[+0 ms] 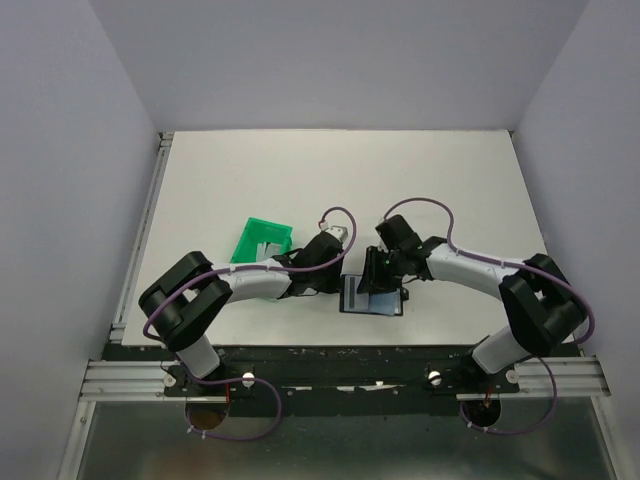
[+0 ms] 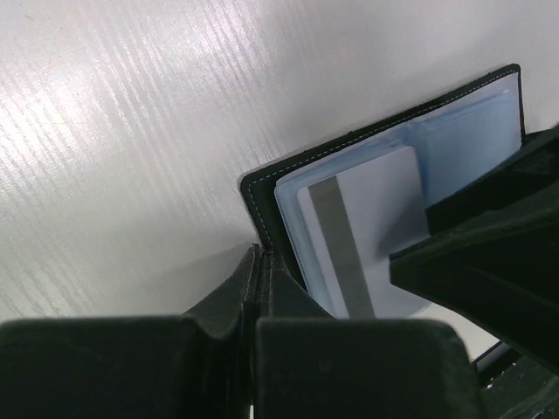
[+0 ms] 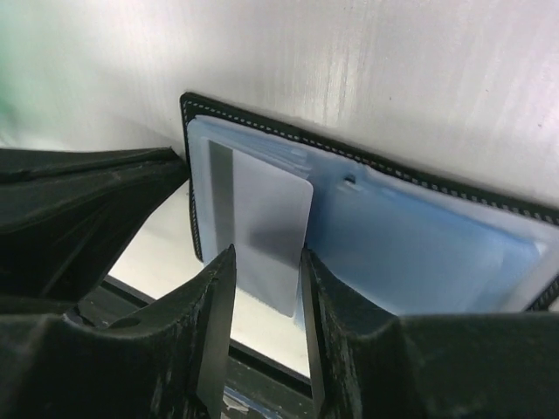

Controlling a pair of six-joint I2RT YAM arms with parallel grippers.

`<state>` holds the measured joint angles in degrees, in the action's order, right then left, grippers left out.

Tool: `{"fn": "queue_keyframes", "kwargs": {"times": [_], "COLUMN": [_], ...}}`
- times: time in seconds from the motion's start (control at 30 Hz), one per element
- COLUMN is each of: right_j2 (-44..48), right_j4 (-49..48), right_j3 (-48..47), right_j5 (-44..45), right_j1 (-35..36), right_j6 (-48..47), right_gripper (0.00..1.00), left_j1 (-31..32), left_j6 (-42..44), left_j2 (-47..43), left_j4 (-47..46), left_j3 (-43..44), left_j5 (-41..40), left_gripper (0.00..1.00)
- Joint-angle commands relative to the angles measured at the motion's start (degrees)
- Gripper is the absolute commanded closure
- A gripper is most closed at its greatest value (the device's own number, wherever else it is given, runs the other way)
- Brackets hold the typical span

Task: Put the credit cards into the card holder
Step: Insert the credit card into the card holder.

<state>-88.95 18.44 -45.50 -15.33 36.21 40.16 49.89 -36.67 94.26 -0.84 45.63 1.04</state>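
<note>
Silvery-grey plastic with a darker stripe along one long side, the thin rectangular credit card (image 3: 262, 218) lies on the page of the black stitched folding card holder (image 3: 419, 253) nearer the left arm. Its trailing end lies near the holder's edge, and I cannot tell whether its leading end is already under a sleeve. The card holder rests open and flat on the white table (image 1: 250, 170) between the two arms, clear bluish sleeves facing up. The card reads as light, stiff and slick, so it should slide readily once under a sleeve lip but could skid out of a loose pinch. The long edges near the trailing end look like the best hold. The right gripper (image 3: 266, 262) is over the card, part open, not yet gripping it. The holder looks soft, its sleeves flimsy and apt to buckle, so it wants steadying at the cover. The left gripper (image 2: 258, 279) is clenched tight at the holder's corner, though whether it pinches the cover or merely presses there I cannot tell. A green plastic bin (image 1: 262, 241) sits just beyond it.
</note>
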Motion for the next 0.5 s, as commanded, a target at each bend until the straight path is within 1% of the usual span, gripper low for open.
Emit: {"fn": "queue_keyframes", "kwargs": {"times": [0.0, 0.17, 0.3, 0.4, 0.47], "right_j2": [6.14, 11.15, 13.71, 13.10, 12.13], "right_j4": [8.79, 16.71, 23.21, 25.94, 26.48], "right_j3": [-3.98, -6.18, -6.80, -6.19, -5.40], "right_j5": [7.76, 15.06, 22.69, 26.31, 26.76], "right_j1": [0.71, 0.71, 0.71, 0.71, 0.80], "right_j6": [-2.80, -3.51, -2.81, -1.84, -1.32], "right_gripper": [0.55, 0.53, 0.52, 0.52, 0.53], "left_j1": [0.47, 0.47, 0.47, 0.47, 0.47], "left_j6": [0.01, 0.01, 0.01, -0.07, -0.16], "left_j2": [1.10, 1.45, 1.19, 0.40, -0.30], "left_j4": [0.23, 0.58, 0.75, 0.75, 0.75], "left_j3": [0.51, 0.95, 1.04, 0.69, 0.52], "left_j5": [1.69, 1.86, 1.86, 1.86, 1.95], "left_gripper": [1.00, 1.00, 1.00, 1.00, 1.00]}}
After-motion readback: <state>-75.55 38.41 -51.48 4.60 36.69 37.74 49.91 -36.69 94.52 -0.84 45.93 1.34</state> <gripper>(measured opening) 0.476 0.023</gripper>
